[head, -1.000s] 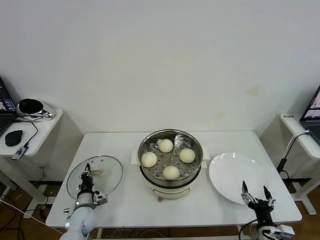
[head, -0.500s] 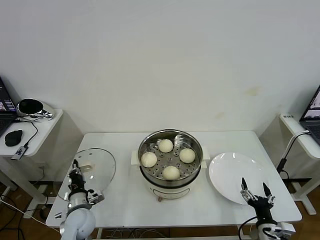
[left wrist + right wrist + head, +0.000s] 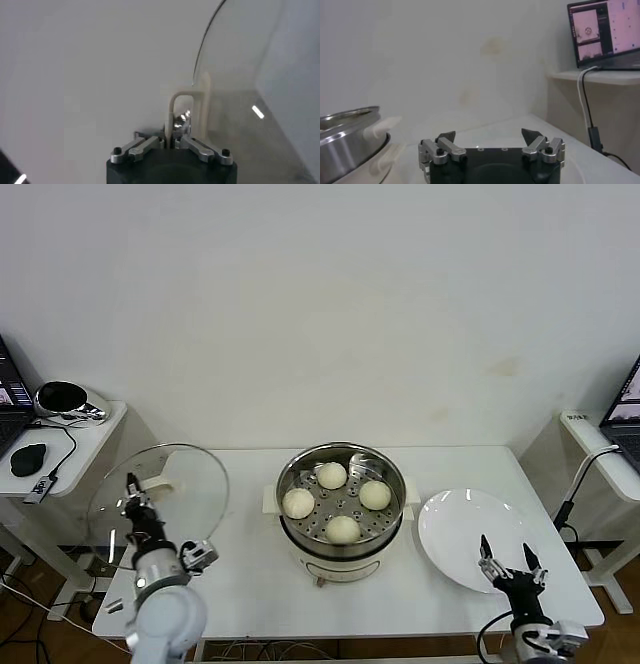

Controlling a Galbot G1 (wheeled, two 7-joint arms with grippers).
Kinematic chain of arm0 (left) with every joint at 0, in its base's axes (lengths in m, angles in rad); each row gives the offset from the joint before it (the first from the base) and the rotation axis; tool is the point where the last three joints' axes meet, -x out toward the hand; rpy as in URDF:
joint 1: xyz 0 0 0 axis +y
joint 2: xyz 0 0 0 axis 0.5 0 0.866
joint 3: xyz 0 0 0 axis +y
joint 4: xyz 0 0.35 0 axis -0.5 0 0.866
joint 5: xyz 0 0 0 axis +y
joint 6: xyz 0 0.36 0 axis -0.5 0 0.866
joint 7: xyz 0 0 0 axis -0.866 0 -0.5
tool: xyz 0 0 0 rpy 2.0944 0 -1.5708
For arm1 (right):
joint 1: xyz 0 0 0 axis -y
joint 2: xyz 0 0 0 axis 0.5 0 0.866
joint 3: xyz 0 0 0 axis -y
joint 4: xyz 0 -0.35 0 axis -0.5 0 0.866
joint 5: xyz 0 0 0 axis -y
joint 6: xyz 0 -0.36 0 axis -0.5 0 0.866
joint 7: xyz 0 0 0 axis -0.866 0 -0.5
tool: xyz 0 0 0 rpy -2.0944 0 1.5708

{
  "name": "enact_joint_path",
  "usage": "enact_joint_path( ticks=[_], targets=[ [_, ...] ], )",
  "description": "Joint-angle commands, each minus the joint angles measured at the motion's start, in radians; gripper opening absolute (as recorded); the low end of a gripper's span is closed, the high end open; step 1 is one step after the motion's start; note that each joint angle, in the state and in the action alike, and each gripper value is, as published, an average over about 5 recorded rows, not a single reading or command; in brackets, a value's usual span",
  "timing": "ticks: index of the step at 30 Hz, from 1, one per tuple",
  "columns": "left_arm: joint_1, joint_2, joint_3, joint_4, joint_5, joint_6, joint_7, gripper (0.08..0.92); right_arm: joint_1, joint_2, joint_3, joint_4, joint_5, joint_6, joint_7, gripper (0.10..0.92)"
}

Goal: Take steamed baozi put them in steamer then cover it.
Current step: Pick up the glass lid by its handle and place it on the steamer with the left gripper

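The steel steamer (image 3: 341,502) stands at the table's middle on its white base, uncovered, with four cream-white baozi (image 3: 342,529) on its perforated tray. My left gripper (image 3: 133,501) is shut on the cream-white handle (image 3: 176,112) of the clear glass cover (image 3: 165,492). It holds the cover roughly level in the air over the table's left end. The cover (image 3: 250,85) fills much of the left wrist view. My right gripper (image 3: 510,559) is open and empty above the near edge of the white plate (image 3: 470,524). The steamer's rim (image 3: 345,130) shows in the right wrist view.
The flat white plate lies right of the steamer. A side table with a mouse (image 3: 27,459) and a steel bowl (image 3: 62,399) stands at the far left. A laptop (image 3: 605,30) sits on a shelf at the right. The table's front edge runs just before both grippers.
My left gripper has lifted the cover off the table and kept it roughly level, moving it left and higher. The right gripper has barely moved.
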Motion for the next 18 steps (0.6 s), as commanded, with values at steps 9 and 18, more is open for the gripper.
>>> enact_joint_path(
  ticks=[9, 18],
  targets=[
    [-0.148, -0.215, 0.361, 0.001, 0.295, 0.068, 0.206, 0.14, -0.016, 0.069, 0.006, -0.018, -0.107, 0.031, -0.005, 0.823],
    [-0.199, -0.226, 0.485, 0.056, 0.285, 0.075, 0.263, 0.14, -0.013, 0.098, -0.007, -0.051, -0.146, 0.048, -0.005, 0.823]
  ],
)
